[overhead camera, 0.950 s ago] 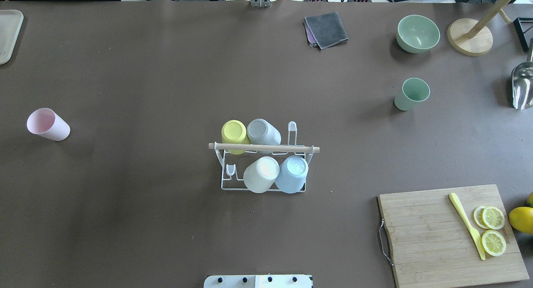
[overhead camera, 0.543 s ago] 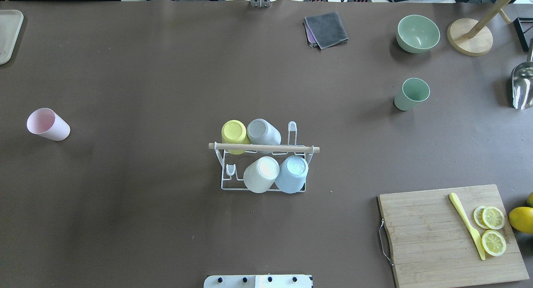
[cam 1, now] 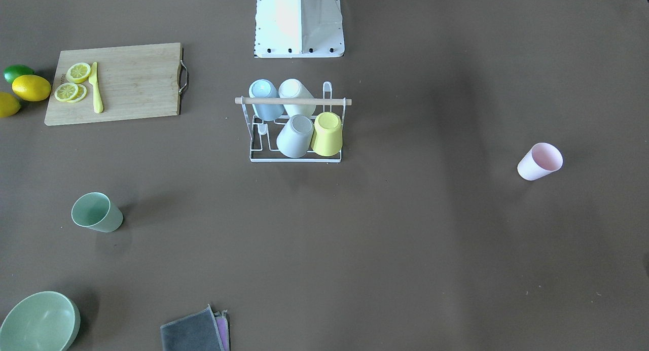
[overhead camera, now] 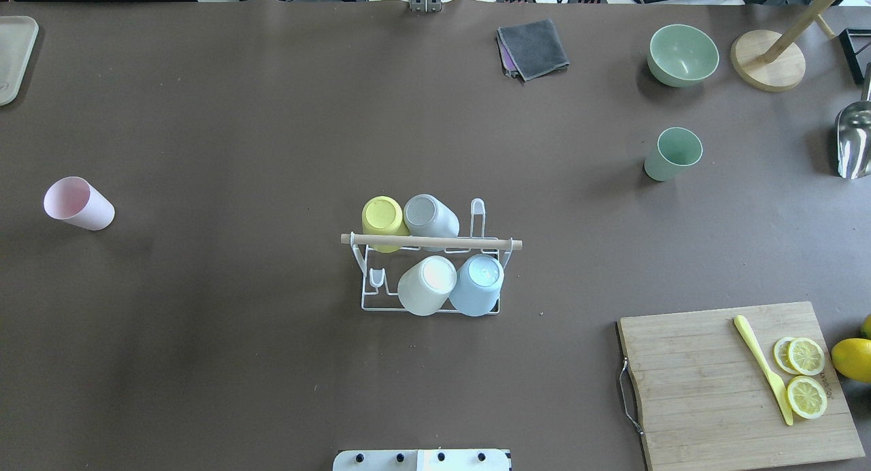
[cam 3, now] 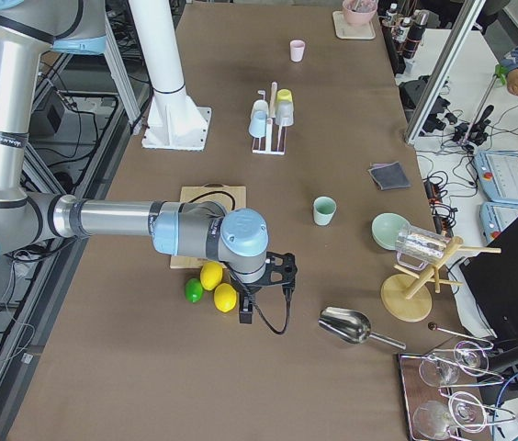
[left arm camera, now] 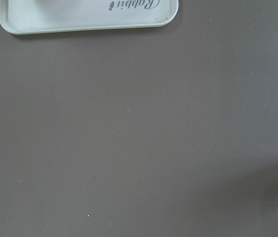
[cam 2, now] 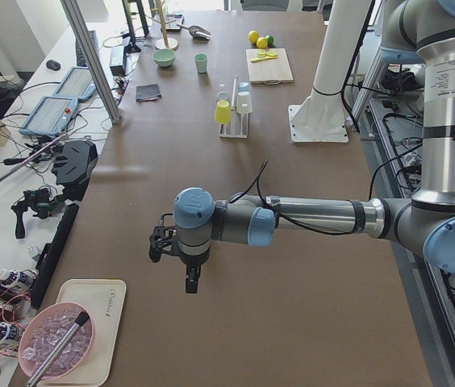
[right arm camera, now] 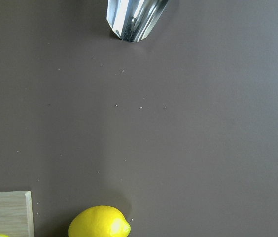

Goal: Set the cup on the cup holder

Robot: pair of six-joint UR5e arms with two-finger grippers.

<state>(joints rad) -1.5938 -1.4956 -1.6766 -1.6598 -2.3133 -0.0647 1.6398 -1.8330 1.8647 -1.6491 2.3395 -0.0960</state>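
Observation:
The white wire cup holder (overhead camera: 372, 302) with a wooden rod handle stands mid-table; it also shows in the front view (cam 1: 293, 101). It carries upside-down yellow (overhead camera: 383, 216), grey (overhead camera: 429, 216), white (overhead camera: 426, 285) and light blue (overhead camera: 477, 285) cups. A pink cup (overhead camera: 78, 203) stands far left, a green cup (overhead camera: 672, 154) at the right back. My left gripper (cam 2: 189, 278) hangs over the table's left end near a white tray (left arm camera: 87, 17). My right gripper (cam 3: 245, 315) hangs by the lemons (cam 3: 213, 287). I cannot tell whether either is open or shut.
A cutting board (overhead camera: 708, 382) with lemon slices and a yellow knife (overhead camera: 762, 369) lies front right. A green bowl (overhead camera: 682, 54), grey cloth (overhead camera: 533, 47), wooden stand (overhead camera: 769, 59) and metal scoop (overhead camera: 854, 137) sit at the back right.

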